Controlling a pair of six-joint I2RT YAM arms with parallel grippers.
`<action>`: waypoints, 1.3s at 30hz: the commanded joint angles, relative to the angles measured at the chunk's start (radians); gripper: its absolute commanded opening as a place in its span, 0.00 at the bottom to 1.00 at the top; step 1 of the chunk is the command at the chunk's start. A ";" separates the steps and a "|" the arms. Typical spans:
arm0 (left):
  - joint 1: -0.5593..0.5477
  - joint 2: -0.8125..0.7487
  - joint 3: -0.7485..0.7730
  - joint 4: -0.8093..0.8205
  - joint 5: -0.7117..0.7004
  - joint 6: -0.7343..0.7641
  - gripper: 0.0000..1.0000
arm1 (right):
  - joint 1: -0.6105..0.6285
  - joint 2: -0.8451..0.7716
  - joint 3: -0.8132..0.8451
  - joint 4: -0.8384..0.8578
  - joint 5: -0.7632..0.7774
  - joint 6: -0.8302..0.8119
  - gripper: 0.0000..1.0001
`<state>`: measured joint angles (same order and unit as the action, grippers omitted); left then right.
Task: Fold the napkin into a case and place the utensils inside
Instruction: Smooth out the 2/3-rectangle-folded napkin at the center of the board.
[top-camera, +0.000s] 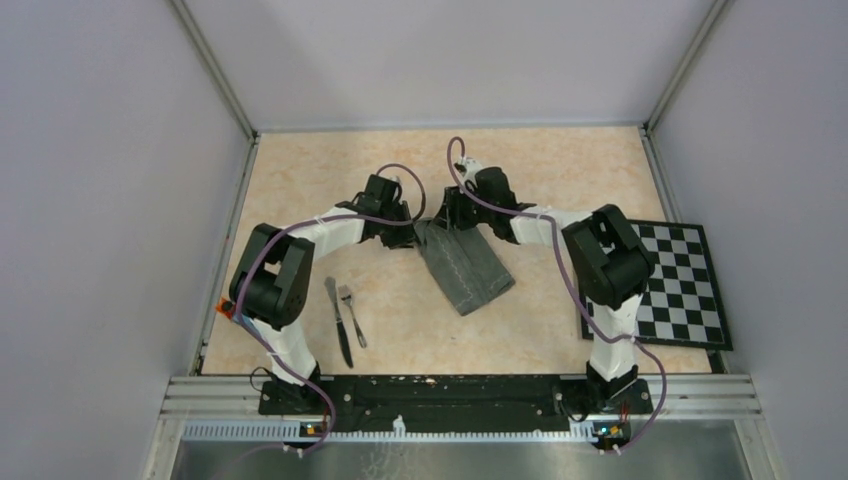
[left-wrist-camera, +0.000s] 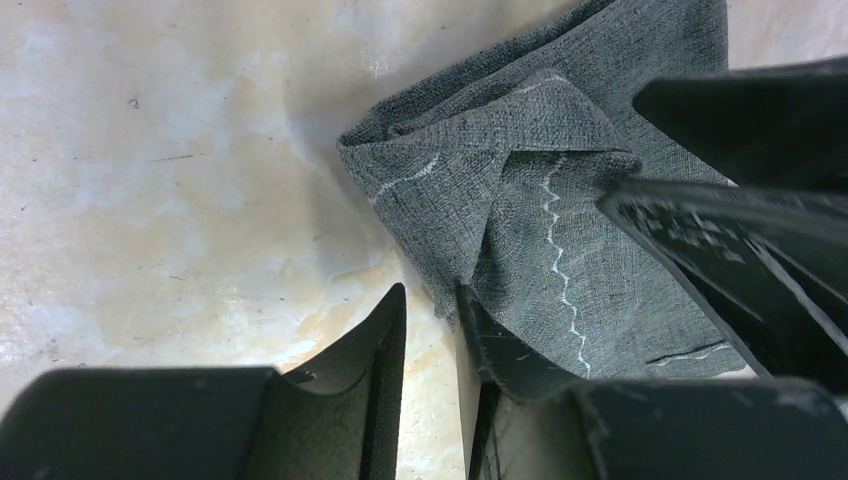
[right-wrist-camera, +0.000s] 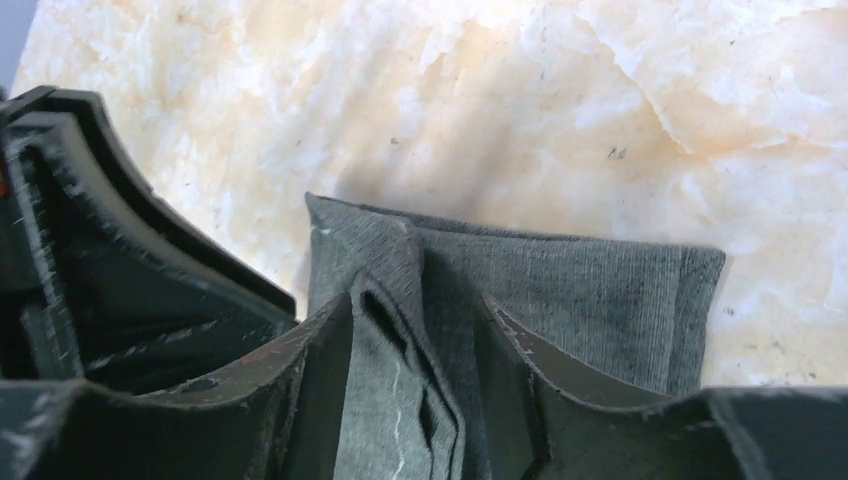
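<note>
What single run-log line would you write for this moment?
left gripper: narrowly open at napkin edge | right gripper: open around napkin fold | knife, fork: on table, outside napkin

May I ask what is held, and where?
Cannot be told: the napkin's far end lies between the right gripper's parted fingers, left gripper at its corner.

The folded napkin (top-camera: 465, 268) lies slanted on the table (top-camera: 560, 170), the left gripper (top-camera: 411, 233) and right gripper (top-camera: 449, 222) at its far end, while the knife (top-camera: 338, 320) and fork (top-camera: 352, 314) lie side by side well to its left.

No legible txt, labels, brands, nos. in any view; checkered board (top-camera: 685, 290) pattern only.
</note>
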<state>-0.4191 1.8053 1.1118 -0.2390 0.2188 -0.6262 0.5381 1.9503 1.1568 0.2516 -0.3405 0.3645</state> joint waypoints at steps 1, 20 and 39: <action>-0.003 -0.016 0.030 0.008 -0.021 0.028 0.29 | -0.006 0.061 0.085 -0.019 0.021 -0.027 0.43; -0.080 0.128 0.314 -0.122 -0.113 0.169 0.27 | -0.007 0.067 0.165 -0.163 0.102 -0.020 0.32; -0.121 0.118 0.283 -0.153 -0.278 0.189 0.26 | -0.044 -0.026 0.040 -0.114 -0.024 0.081 0.36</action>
<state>-0.5392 1.9720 1.3998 -0.4049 -0.0124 -0.4427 0.4988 1.9728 1.2057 0.0910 -0.3386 0.4313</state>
